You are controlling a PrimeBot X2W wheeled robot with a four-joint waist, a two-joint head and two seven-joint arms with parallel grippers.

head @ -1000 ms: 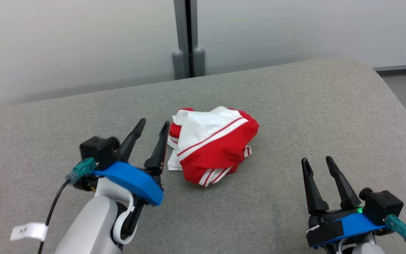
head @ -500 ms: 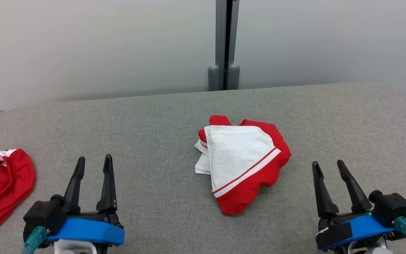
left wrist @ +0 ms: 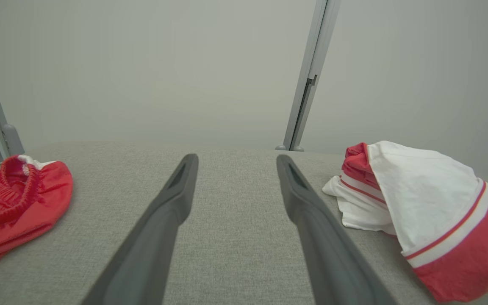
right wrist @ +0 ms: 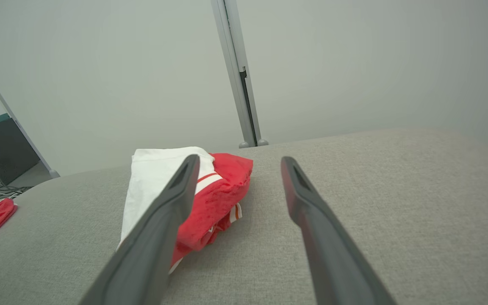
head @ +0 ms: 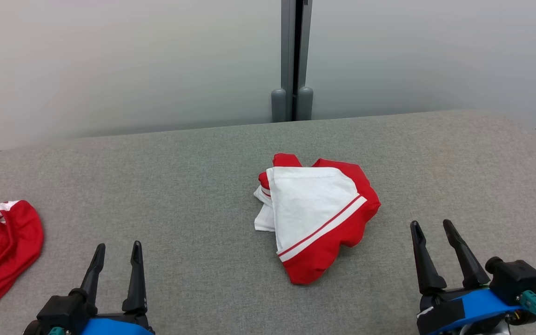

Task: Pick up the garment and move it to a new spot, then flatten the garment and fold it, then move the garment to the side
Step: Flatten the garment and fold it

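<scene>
**Item:** garment (head: 317, 214), red and white, crumpled into a loose heap. A white panel lies uppermost, edged with a thin red line, a white band and a wavy red hem. More red folds bunch at its far side.

**Location:** on the grey fabric worktop (head: 179, 186), ahead of and between my tools, nearer my right tool (head: 432, 225), touching neither.

**Left tool** (head: 118, 245): fingers apart, holding nothing.

**Right tool:** fingers apart, holding nothing.

**Other stock:**
- A red cloth (head: 3, 251) with a gathered band, well out past my left tool's outer side.
- A grey post (head: 292, 56) against the pale wall (head: 110, 60), past the worktop's far edge.

**Approach:** plain grey worktop lies between each tool and the garment.
</scene>
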